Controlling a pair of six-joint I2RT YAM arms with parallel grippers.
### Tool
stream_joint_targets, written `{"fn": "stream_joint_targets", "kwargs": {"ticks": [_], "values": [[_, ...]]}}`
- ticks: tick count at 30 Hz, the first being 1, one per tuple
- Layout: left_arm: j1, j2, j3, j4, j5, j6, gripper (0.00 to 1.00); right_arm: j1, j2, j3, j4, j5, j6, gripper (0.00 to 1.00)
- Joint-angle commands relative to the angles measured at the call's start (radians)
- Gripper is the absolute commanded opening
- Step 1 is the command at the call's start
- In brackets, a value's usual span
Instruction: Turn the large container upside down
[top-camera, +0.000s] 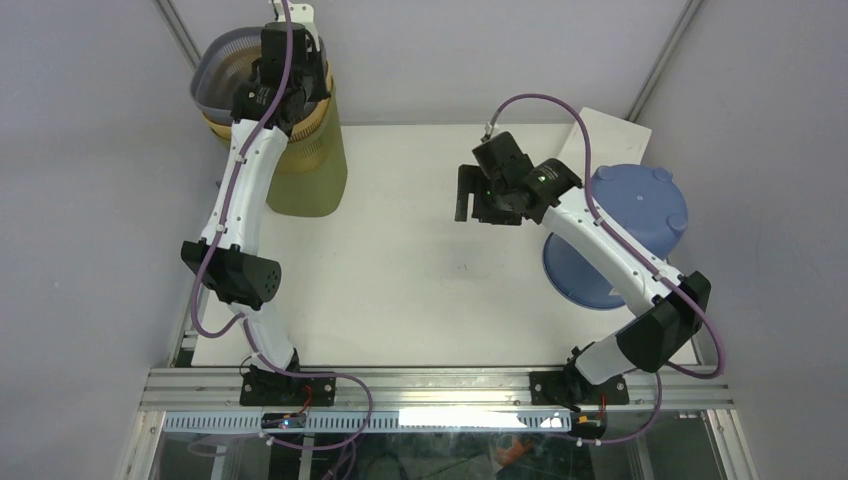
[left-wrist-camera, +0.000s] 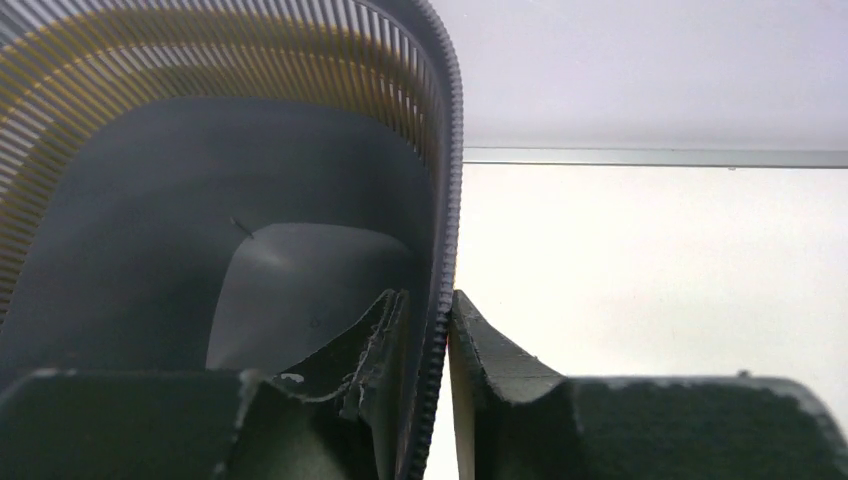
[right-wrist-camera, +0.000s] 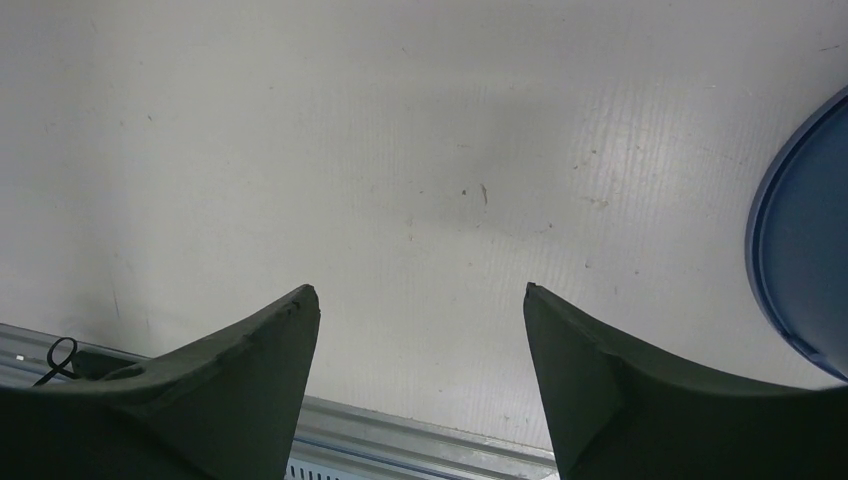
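Observation:
A tall olive-yellow container (top-camera: 312, 165) stands at the table's far left. A grey slatted basket (top-camera: 222, 72) is nested in its top, over a yellow slatted liner. My left gripper (top-camera: 295, 85) is at the basket's right rim. In the left wrist view it (left-wrist-camera: 432, 330) is shut on the grey ribbed rim (left-wrist-camera: 447, 200), one finger inside the basket and one outside. My right gripper (top-camera: 470, 205) hovers over the bare table middle, open and empty, as the right wrist view (right-wrist-camera: 420, 300) also shows.
A blue round container (top-camera: 640, 215) lies upside down at the right, partly under my right arm; its edge shows in the right wrist view (right-wrist-camera: 805, 250). A white sheet (top-camera: 605, 130) lies behind it. Metal frame posts rise at both back corners.

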Motion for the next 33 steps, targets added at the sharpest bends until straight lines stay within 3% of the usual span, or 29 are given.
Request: {"fn": "stream_joint_targets", "kwargs": {"ticks": [1, 6, 14, 19, 24, 28, 33], "values": [[0.019, -0.064, -0.016, 0.002, 0.017, -0.012, 0.20, 0.004, 0.007, 0.048, 0.053, -0.020, -0.013, 0.79], [0.019, -0.108, -0.013, 0.006, 0.064, -0.031, 0.00, 0.004, 0.028, 0.054, 0.064, -0.057, -0.009, 0.78], [0.018, -0.218, 0.005, -0.036, 0.247, -0.116, 0.00, 0.004, 0.099, 0.165, 0.133, -0.185, 0.045, 0.77], [0.017, -0.303, -0.062, -0.050, 0.424, -0.223, 0.00, 0.015, 0.122, 0.192, 0.345, -0.362, 0.171, 0.75], [-0.011, -0.399, -0.174, 0.006, 0.525, -0.301, 0.00, 0.054, 0.165, 0.272, 0.486, -0.372, 0.270, 0.71], [-0.067, -0.462, -0.275, 0.055, 0.532, -0.328, 0.00, 0.078, 0.244, 0.411, 0.482, -0.380, 0.301, 0.70], [-0.113, -0.484, -0.355, 0.086, 0.498, -0.342, 0.00, 0.107, 0.276, 0.437, 0.505, -0.373, 0.349, 0.69]]}}
